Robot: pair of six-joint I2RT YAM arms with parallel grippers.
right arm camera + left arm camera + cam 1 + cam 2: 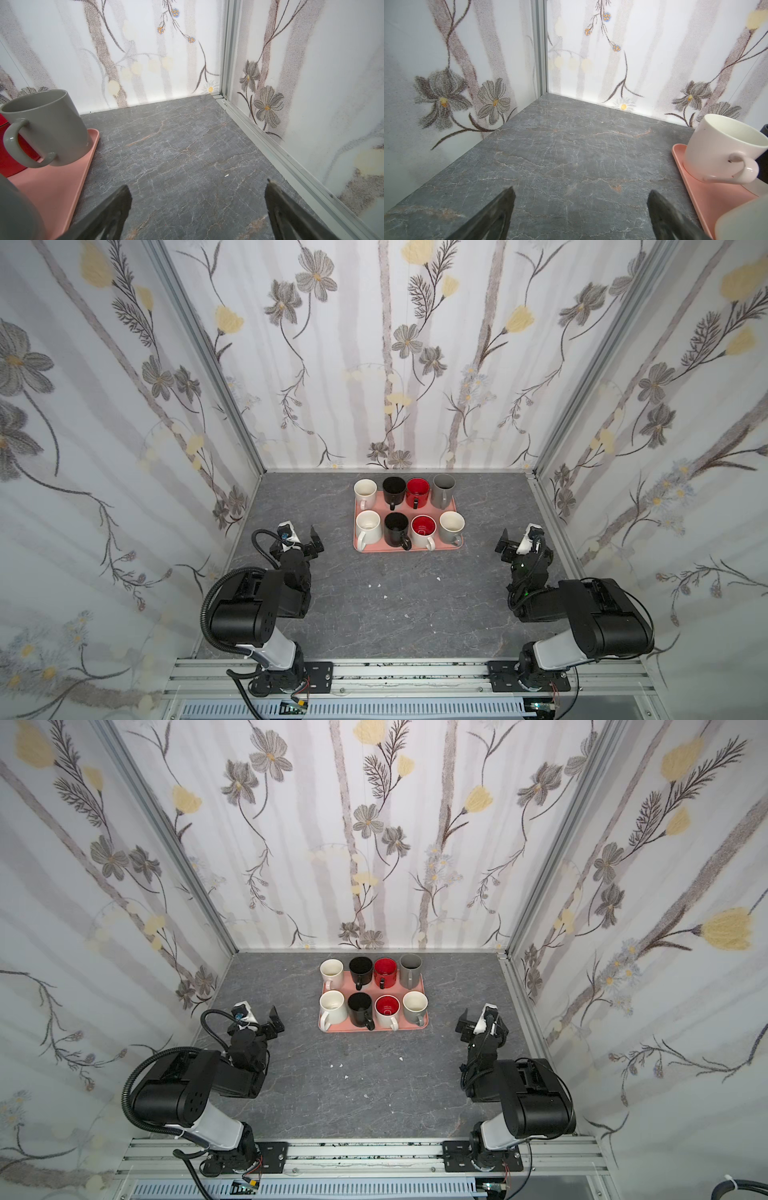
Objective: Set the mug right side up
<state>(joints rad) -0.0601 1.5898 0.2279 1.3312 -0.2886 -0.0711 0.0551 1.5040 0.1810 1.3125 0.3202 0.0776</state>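
While mugs [368, 526] stand rim-up on tray [376, 548] | left pincer [581, 195] spread | right pincer [197, 187] spread — both empty

Setting: robot test cell, laboratory type. Evidence: white floral-printed wall panels [407, 344] in silver aluminium corner posts [202, 344], closing three sides; dark grey marble-pattern tabletop [374, 614]; slotted aluminium mounting rail [407, 676] along the lower edge, carrying the left black robot arm [245, 614] and the right black robot arm [602, 614].
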